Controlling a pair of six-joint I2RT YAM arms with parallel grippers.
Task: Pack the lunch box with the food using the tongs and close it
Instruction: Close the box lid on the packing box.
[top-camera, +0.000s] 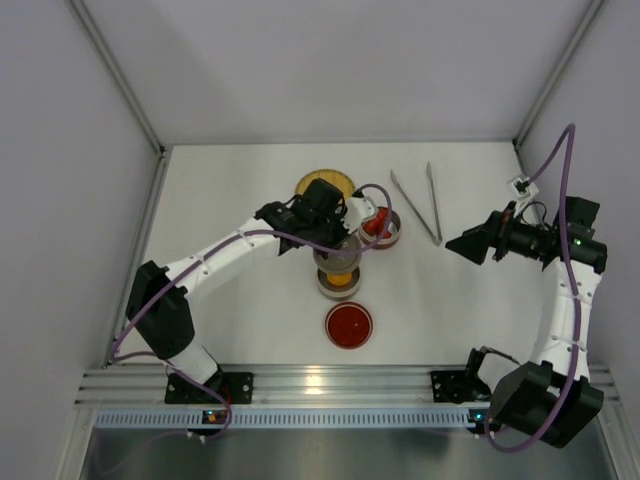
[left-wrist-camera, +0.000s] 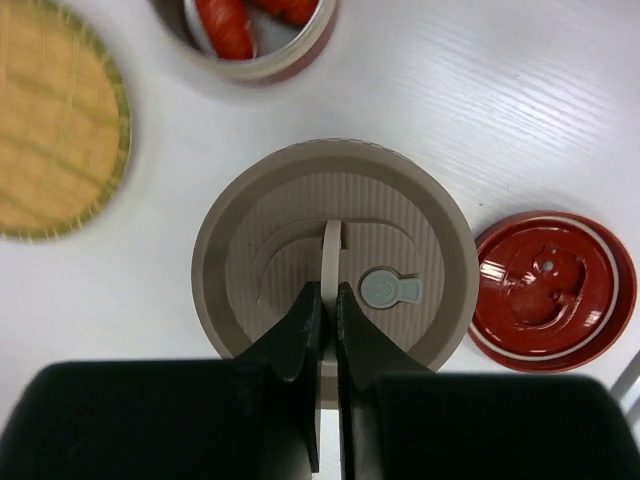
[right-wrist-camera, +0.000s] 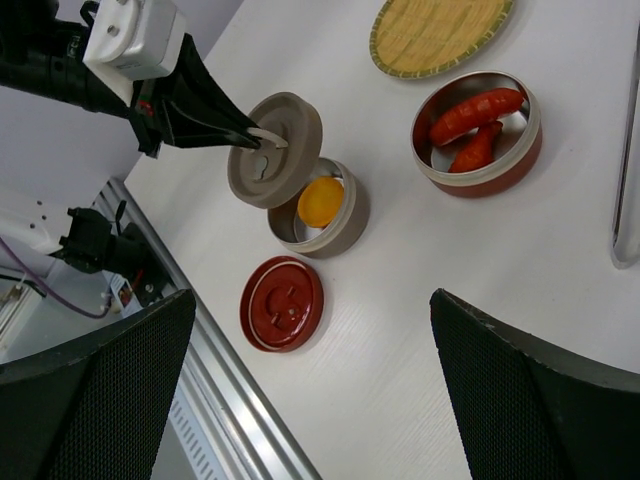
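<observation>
White table (top-camera: 230, 200), pale grey walls (top-camera: 330, 60). Two tins: the central taupe tin (right-wrist-camera: 350, 215) holds one orange-yellow piece (right-wrist-camera: 320, 202), and the red tin (right-wrist-camera: 525, 150) beyond it holds two red pieces (right-wrist-camera: 475, 115). Two lids: the left gripper (left-wrist-camera: 328, 290) clenches the taupe lid (left-wrist-camera: 420, 230) by its tab, and the red lid (right-wrist-camera: 282, 303) lies nearer. One woven plate (right-wrist-camera: 440, 30) lies far. One pair of tongs (top-camera: 418, 203) lies far right. The right gripper (top-camera: 462, 245) gapes empty.

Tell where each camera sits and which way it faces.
Top external: above, behind the bases, looking down on the table; left arm and right arm show.
Left wrist: straight down on the beige lid, its shut fingers pinching the handle.
Right wrist: slanting leftward at the left gripper; its open fingers frame the bottom.
Shared: the red lid.
</observation>
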